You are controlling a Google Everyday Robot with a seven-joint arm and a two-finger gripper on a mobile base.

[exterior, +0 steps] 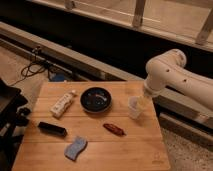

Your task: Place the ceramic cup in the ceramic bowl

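The ceramic cup (134, 107) is a small pale tumbler standing upright on the wooden table (95, 150), right of centre. The ceramic bowl (96, 99) is a round black bowl with a glossy inside, to the cup's left, with a gap between them. My white arm (172, 75) reaches in from the right. Its gripper (142, 100) is well above the height of the cup's rim. It does not touch the cup.
A white bottle-like object (63, 104) lies left of the bowl. A black rectangular object (52, 129) lies at the front left, a blue sponge (75, 148) at the front and a small reddish object (114, 129) below the bowl. A dark wall and rail run behind the table.
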